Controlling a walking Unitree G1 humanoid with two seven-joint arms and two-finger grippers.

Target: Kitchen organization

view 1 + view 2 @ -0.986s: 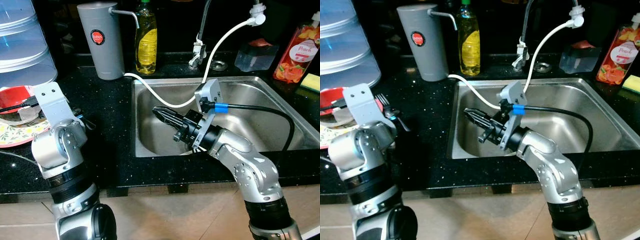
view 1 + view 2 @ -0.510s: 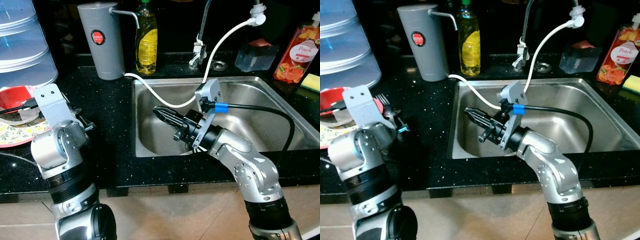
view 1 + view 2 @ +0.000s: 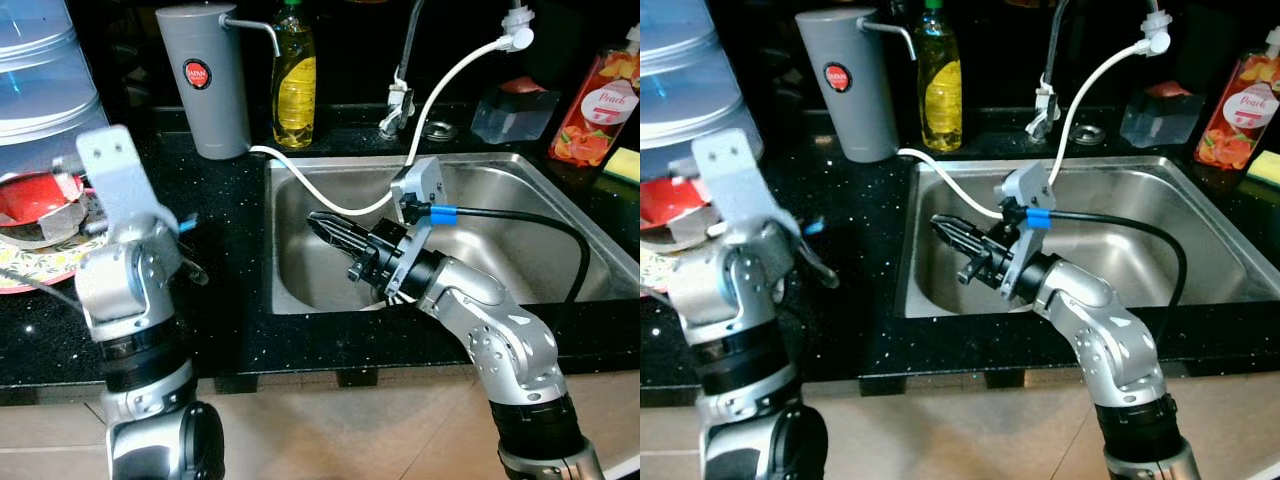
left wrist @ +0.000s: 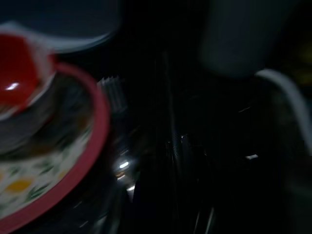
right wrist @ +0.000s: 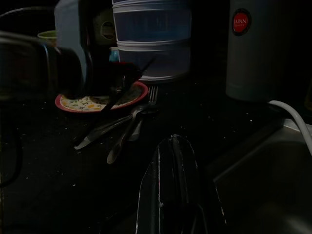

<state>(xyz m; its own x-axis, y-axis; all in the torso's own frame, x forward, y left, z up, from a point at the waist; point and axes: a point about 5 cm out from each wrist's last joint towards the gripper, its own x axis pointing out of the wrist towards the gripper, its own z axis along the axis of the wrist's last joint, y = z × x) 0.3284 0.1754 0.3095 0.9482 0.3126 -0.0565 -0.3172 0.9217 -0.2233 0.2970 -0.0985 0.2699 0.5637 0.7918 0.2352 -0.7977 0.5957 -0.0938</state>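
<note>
- On the far left, a plate (image 3: 30, 268) with a red bowl (image 3: 30, 195) sits on the black tabletop (image 3: 225, 215).
- Beside it lie a fork (image 5: 151, 95) and spoons (image 5: 119, 134).
- Left gripper (image 4: 170, 161) hangs over them; its fingers hold a thin dark stick. Carry it right to the sink and let go.
- Right gripper (image 3: 335, 232) waits over the sink (image 3: 520, 175), fingers together, empty.

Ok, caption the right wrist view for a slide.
Right gripper poised at the sink edge, facing cutlery beside a floral plate on the dark counter.
</note>
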